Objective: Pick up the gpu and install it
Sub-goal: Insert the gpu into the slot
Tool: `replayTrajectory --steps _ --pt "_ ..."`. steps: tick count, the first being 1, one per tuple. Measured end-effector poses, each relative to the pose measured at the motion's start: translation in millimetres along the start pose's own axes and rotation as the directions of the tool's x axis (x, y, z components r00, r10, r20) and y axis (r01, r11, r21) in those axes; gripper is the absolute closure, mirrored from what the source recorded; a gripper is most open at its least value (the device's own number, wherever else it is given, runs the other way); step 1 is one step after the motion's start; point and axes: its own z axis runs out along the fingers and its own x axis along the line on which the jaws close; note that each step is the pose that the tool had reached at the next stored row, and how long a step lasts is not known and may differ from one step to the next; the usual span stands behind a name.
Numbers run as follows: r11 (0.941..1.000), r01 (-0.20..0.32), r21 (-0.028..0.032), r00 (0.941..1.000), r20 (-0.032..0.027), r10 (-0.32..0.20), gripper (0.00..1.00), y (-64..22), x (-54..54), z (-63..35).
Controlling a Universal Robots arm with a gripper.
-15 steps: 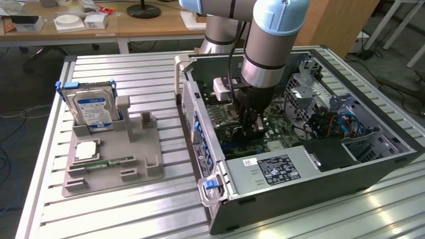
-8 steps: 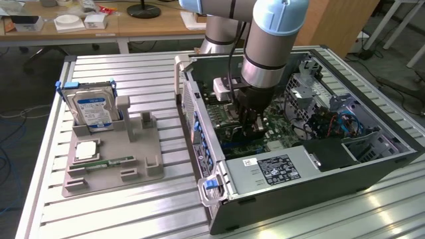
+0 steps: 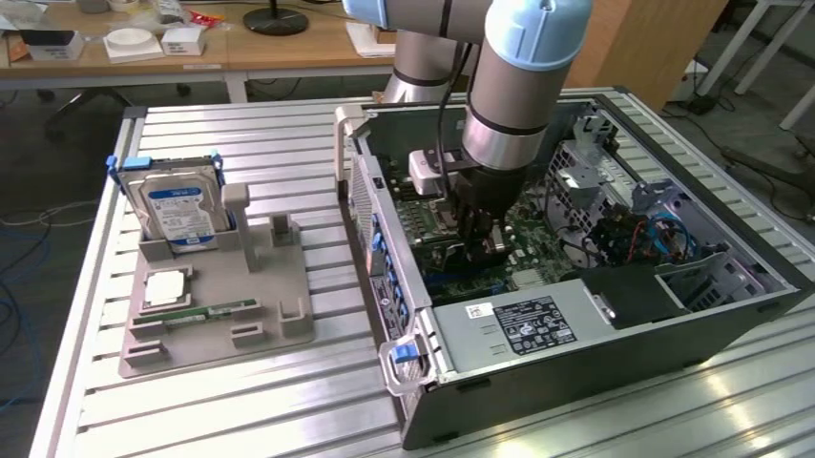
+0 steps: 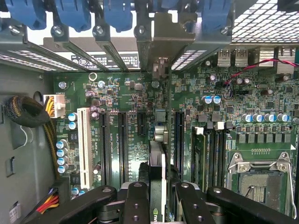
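Gpu (image 4: 157,186), a thin dark rectangular circuit card, stood edge-on inside the open grey computer case (image 3: 662,329), over the green motherboard (image 4: 126,93) near its black expansion slots, clamped between the black fingers (image 4: 135,205). It looked light, stiff and fragile, best held by its edges. A green NVIDIA logo partly showed on it.

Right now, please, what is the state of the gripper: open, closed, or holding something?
Gripper: closed on the gpu, which stands on edge above the motherboard inside the computer case.

Green motherboard (image 4: 140,107), blue slot latches (image 4: 74,14); black pincer (image 4: 158,205), dark gpu (image 4: 157,163); blue-white labelled hard drive (image 3: 178,210)
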Motion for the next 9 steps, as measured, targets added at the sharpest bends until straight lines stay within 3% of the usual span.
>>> replayTrajectory --steps 9 --pt "1.0 0.0 0.0 1.0 0.0 0.0 0.74 0.0 0.0 0.0"
